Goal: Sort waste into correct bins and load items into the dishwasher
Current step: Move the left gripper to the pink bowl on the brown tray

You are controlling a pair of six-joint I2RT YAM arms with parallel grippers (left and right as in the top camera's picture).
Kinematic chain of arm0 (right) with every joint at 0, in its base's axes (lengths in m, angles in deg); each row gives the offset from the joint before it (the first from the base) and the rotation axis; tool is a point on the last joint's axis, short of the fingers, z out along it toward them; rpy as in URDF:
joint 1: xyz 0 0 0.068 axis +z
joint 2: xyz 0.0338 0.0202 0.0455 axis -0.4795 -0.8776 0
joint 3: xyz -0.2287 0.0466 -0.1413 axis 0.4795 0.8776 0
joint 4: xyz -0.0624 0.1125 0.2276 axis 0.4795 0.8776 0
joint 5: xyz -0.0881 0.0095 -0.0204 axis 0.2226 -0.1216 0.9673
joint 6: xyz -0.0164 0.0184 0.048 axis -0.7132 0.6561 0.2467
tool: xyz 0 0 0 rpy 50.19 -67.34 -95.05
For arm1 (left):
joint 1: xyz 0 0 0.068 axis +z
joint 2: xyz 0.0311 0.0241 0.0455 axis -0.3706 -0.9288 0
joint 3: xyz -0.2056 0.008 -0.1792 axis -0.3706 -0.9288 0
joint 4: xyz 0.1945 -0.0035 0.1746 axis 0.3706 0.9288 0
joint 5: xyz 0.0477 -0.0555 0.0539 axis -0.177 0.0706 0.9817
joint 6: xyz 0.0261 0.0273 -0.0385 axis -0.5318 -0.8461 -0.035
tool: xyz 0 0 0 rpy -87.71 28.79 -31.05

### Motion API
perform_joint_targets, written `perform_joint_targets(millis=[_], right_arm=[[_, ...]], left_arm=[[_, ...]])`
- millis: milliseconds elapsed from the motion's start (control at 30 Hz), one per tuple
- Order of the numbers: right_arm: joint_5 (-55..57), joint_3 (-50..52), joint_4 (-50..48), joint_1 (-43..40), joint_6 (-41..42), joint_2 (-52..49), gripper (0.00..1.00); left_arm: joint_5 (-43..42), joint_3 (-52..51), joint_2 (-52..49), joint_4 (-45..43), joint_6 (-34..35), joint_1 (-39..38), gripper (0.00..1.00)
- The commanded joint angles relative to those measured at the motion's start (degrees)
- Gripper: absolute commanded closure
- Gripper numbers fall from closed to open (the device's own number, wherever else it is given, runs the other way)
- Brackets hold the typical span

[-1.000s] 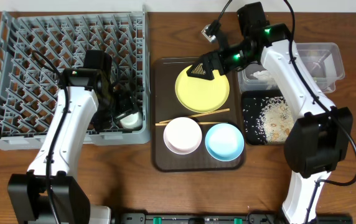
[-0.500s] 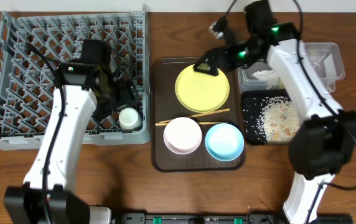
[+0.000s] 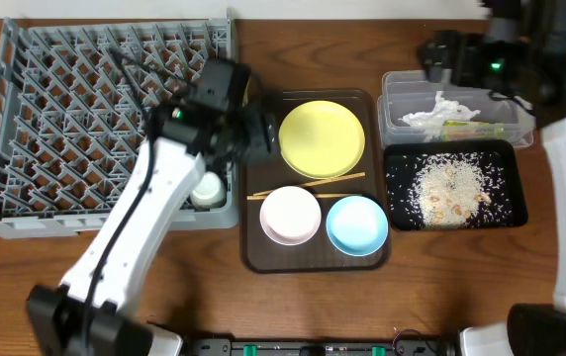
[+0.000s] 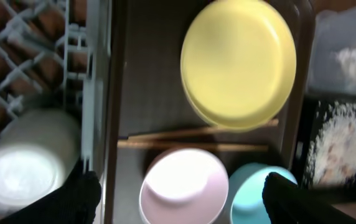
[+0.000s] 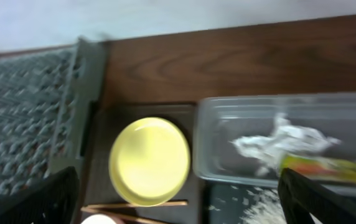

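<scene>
The white bowl point(image 3: 290, 216) and light-blue bowl point(image 3: 356, 224) sit nearest on the brown tray point(image 3: 254, 249), chopsticks point(image 3: 308, 185) then plate point(image 3: 322, 138) beyond. The cup point(image 3: 205, 190) stands in the rack point(image 3: 26, 214), at its near right corner. The left tool point(image 4: 184, 196) gapes empty over the tray. The right tool point(image 5: 181, 199) is wide open and empty, far right.

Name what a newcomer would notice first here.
The big grey dish rack fills the left side, one white cup in its near right corner. At centre, a yellow plate lies on the brown tray, with a white bowl and a blue bowl in front of it. On the right, rice is scattered over the black tray.
</scene>
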Motion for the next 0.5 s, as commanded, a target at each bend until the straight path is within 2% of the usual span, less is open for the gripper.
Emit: perform_joint_targets(millis=[0, 167, 467], right_arm=[[2.3, -0.6, 1.1, -0.7, 2.1, 0.2, 0.01], [2.3, -0.6, 3.5, -0.2, 2.0, -0.3, 0.01], [2.5, 0.5, 3.6, 0.6, 2.0, -1.0, 0.01]], left_arm=[[1.4, 7.2, -6.5, 1.0, -0.8, -0.7, 0.16], [6.6, 15.9, -16.9, 4.7, -1.2, -2.8, 0.16], [6.7, 16.0, -20.4, 8.9, -1.0, -3.3, 0.16]])
